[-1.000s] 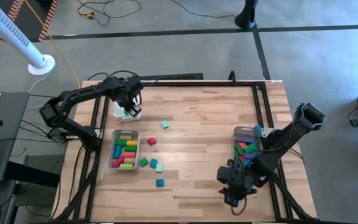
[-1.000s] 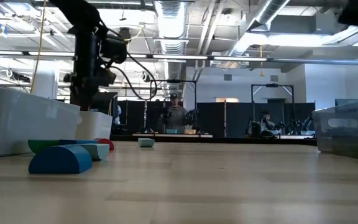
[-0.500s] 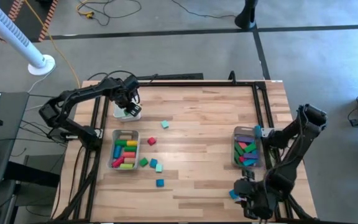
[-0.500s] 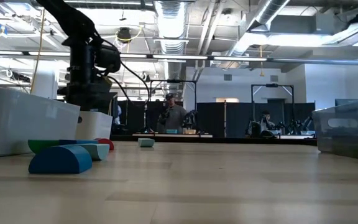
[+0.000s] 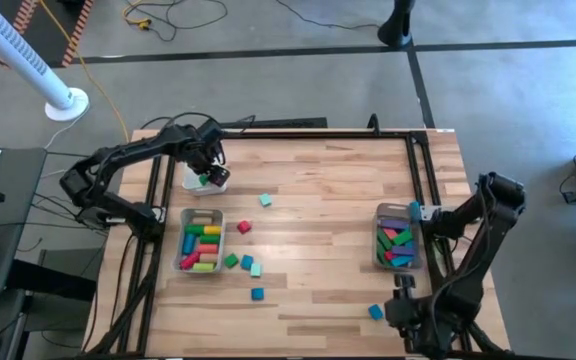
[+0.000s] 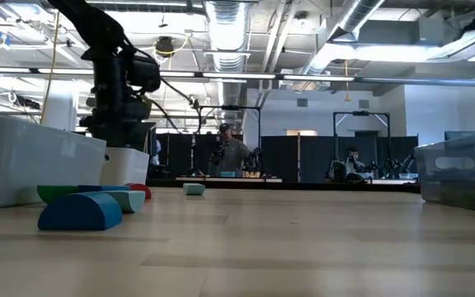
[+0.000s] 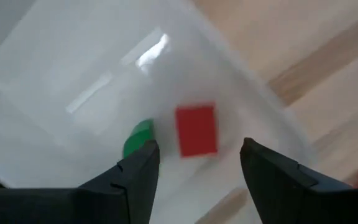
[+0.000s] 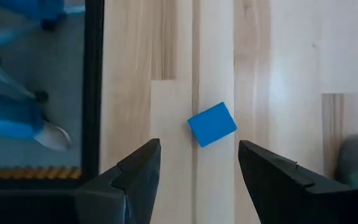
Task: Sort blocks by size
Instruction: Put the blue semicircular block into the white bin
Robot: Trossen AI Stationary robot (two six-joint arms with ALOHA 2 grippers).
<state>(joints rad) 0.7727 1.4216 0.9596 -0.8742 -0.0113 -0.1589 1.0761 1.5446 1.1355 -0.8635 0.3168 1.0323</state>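
We are seeing the left gripper [image 7: 194, 165] hanging spread and empty over the far-left small bin [image 5: 211, 180], apparently dropping its red cube [image 7: 196, 129]; the right gripper [image 8: 194, 168] is gaping above a blue cube [image 8: 212, 124].

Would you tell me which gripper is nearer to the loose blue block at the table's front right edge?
The right gripper is nearer: it hangs open just over the blue block. The left gripper is across the table, over the small white bin.

A wooden table [image 5: 318, 190] carries three clear bins [image 5: 200, 240], with cables [image 5: 158, 15] on the floor.
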